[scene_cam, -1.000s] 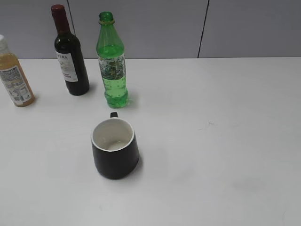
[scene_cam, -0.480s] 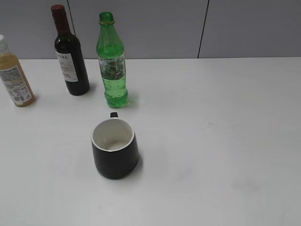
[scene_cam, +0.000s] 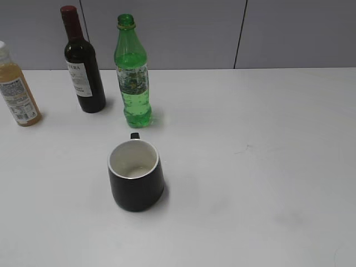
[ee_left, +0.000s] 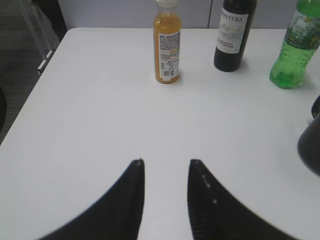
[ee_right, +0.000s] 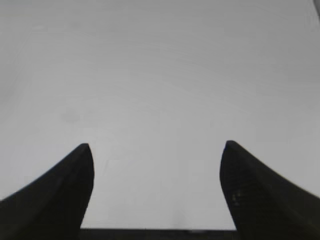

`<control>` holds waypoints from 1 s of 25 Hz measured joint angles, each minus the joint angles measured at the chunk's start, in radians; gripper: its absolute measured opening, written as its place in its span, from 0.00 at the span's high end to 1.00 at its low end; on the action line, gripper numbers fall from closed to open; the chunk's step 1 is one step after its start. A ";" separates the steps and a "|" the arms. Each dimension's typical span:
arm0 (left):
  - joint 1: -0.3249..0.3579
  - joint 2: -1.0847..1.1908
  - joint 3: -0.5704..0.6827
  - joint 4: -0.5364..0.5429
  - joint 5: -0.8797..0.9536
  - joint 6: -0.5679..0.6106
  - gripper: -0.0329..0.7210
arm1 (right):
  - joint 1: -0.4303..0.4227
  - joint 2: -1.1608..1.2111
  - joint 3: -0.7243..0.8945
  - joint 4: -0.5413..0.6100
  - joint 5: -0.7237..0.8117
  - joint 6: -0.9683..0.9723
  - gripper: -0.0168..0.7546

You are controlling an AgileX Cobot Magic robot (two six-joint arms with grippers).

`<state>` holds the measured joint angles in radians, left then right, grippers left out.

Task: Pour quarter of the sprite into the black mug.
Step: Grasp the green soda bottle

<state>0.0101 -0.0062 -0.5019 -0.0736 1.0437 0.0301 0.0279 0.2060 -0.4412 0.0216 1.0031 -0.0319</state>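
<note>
The sprite (scene_cam: 132, 72), a tall green bottle with no cap, stands upright at the back of the white table (scene_cam: 250, 167); its lower part also shows as the sprite (ee_left: 294, 50) at the top right of the left wrist view. The black mug (scene_cam: 135, 175) with a white inside stands in front of it, handle toward the bottle; a sliver of the black mug (ee_left: 311, 140) shows at the left wrist view's right edge. My left gripper (ee_left: 166, 162) is open over bare table, well short of both. My right gripper (ee_right: 157, 146) is wide open over bare table. Neither gripper appears in the exterior view.
A dark wine bottle (scene_cam: 83, 64) with a red top stands left of the sprite. An orange juice bottle (scene_cam: 15, 86) is at the far left. The table's left edge (ee_left: 35, 85) drops to a dark floor.
</note>
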 joint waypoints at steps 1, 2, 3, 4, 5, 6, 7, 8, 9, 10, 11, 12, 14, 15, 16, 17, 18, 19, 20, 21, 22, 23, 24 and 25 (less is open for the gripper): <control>0.000 0.000 0.000 0.000 0.000 0.000 0.64 | 0.000 -0.035 0.007 0.000 -0.016 -0.002 0.21; 0.000 0.000 0.000 0.000 0.000 0.000 0.64 | 0.000 -0.070 0.014 0.000 -0.031 -0.003 0.21; 0.000 0.000 0.000 0.000 0.000 0.000 0.64 | 0.000 -0.099 0.021 0.000 -0.040 -0.003 0.21; 0.000 0.000 0.000 0.000 0.000 0.000 0.64 | 0.000 -0.129 0.025 0.000 -0.047 -0.003 0.21; 0.000 0.000 0.000 0.000 0.000 0.000 0.64 | 0.000 -0.157 0.026 0.000 -0.050 -0.003 0.21; 0.000 0.000 0.000 0.000 0.000 0.000 0.64 | 0.000 -0.179 0.027 0.000 -0.053 -0.003 0.21; 0.000 0.000 0.000 0.000 0.000 0.000 0.64 | 0.000 -0.197 0.027 0.000 -0.055 -0.003 0.21; 0.000 0.000 0.000 0.000 0.000 0.000 0.64 | 0.000 -0.205 0.028 0.000 -0.056 -0.003 0.21; 0.000 0.000 0.000 0.000 0.000 0.000 0.64 | 0.000 -0.208 0.028 0.000 -0.057 -0.003 0.21; 0.000 0.000 0.000 0.000 0.000 0.000 0.64 | 0.000 -0.210 0.028 0.000 -0.057 -0.003 0.21; 0.000 0.000 0.000 0.000 0.000 0.000 0.64 | 0.000 -0.210 0.028 0.001 -0.057 -0.003 0.21; 0.000 0.000 0.000 0.000 0.000 0.000 0.64 | 0.000 -0.210 0.028 0.001 -0.057 -0.003 0.21; 0.000 0.000 0.000 0.000 0.000 0.000 0.64 | 0.000 -0.210 0.028 0.001 -0.057 -0.003 0.21; 0.000 0.000 0.000 0.000 0.000 0.000 0.64 | 0.000 -0.210 0.028 0.001 -0.057 -0.003 0.21; 0.000 0.000 0.000 0.000 0.000 0.000 0.64 | 0.000 -0.210 0.028 0.001 -0.057 -0.003 0.21; 0.000 0.000 0.000 0.000 0.000 0.000 0.64 | 0.004 -0.210 0.028 0.001 -0.057 -0.003 0.21; 0.000 0.000 0.000 0.000 0.000 0.000 0.64 | 0.011 -0.210 0.028 0.001 -0.057 -0.003 0.21; 0.000 0.000 0.000 0.000 0.000 0.000 0.64 | 0.018 -0.210 0.028 0.001 -0.057 -0.003 0.21; 0.000 0.000 0.000 0.000 0.000 0.000 0.64 | 0.025 -0.210 0.028 0.001 -0.057 -0.003 0.21; 0.000 0.000 0.000 0.000 0.000 0.000 0.64 | 0.031 -0.210 0.028 0.001 -0.057 -0.003 0.21; 0.000 0.000 0.000 0.000 0.000 0.000 0.64 | 0.034 -0.210 0.028 0.001 -0.057 -0.003 0.21; 0.000 0.000 0.000 0.000 0.000 0.000 0.64 | 0.036 -0.210 0.028 0.001 -0.057 -0.003 0.21; 0.000 0.000 0.000 0.000 0.000 0.000 0.64 | 0.037 -0.210 0.028 0.001 -0.057 -0.003 0.21; 0.000 0.000 0.000 0.000 0.000 0.000 0.64 | 0.038 -0.210 0.028 0.001 -0.057 -0.004 0.21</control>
<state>0.0101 -0.0062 -0.5019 -0.0736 1.0437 0.0301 0.0659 -0.0043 -0.4128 0.0225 0.9466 -0.0362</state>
